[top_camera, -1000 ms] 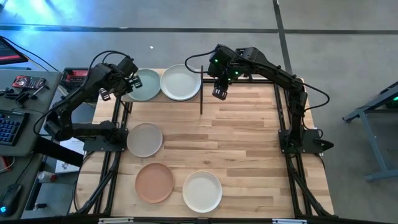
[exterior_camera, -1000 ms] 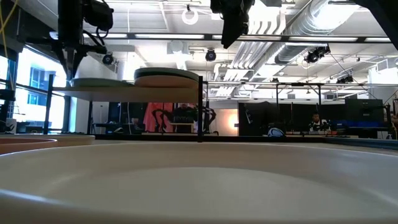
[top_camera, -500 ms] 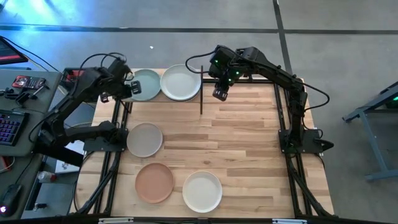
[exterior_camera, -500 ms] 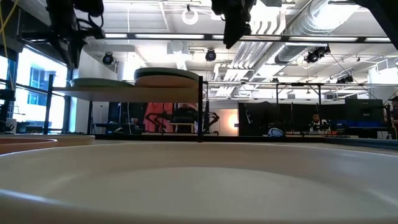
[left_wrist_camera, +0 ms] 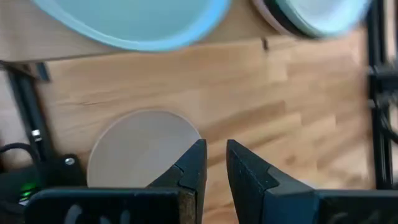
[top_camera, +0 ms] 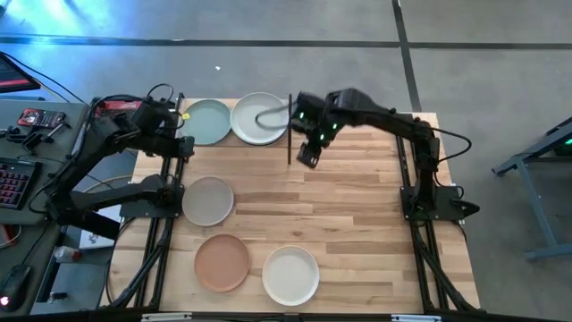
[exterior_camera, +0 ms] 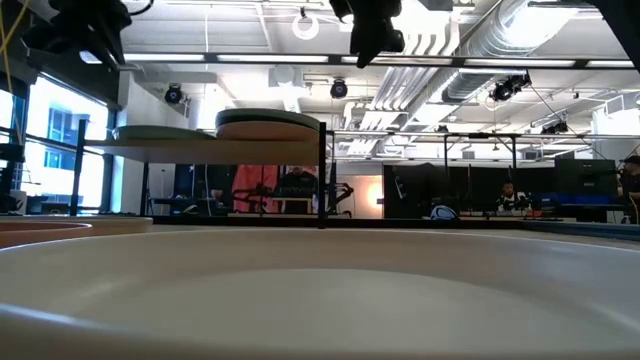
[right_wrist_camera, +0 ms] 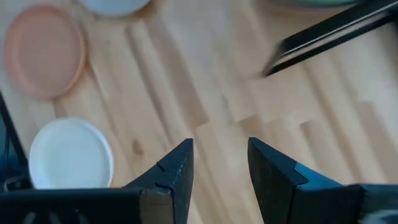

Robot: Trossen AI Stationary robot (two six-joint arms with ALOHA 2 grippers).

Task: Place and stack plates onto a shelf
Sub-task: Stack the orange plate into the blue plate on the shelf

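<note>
- Starting at the near edge, the cream plate (top_camera: 290, 275) lies flat on the table, and the terracotta plate (top_camera: 222, 263) lies just left of it. Nobody has touched them. They have not moved.
- A bit farther back on the left, the grey-beige plate (top_camera: 208, 200) waits on the table too. It is in the same spot as before.
- Next comes the left gripper (top_camera: 176, 143). A moment ago it hung over the left end of the shelf. Now it has pulled back toward us and sits by the left edge of the table. Its claw has only a thin gap and holds nothing.
- The right gripper (top_camera: 307, 155) has slid nearer too. It hangs over bare wood, just right of the shelf's black leg. Its claw is spread and empty.
- Farthest back is the shelf (exterior_camera: 200, 150). The pale blue-green plate (top_camera: 207, 121) rests on its left half. A stack with the pale grey-green plate (top_camera: 260, 118) on top rests on its right half.
- I think the blue-green plate is now put down and let go, so that step looks done.
- Three plates are left on the table. The grey-beige one is closest to the left claw, so it may be the next one to fetch.
</note>
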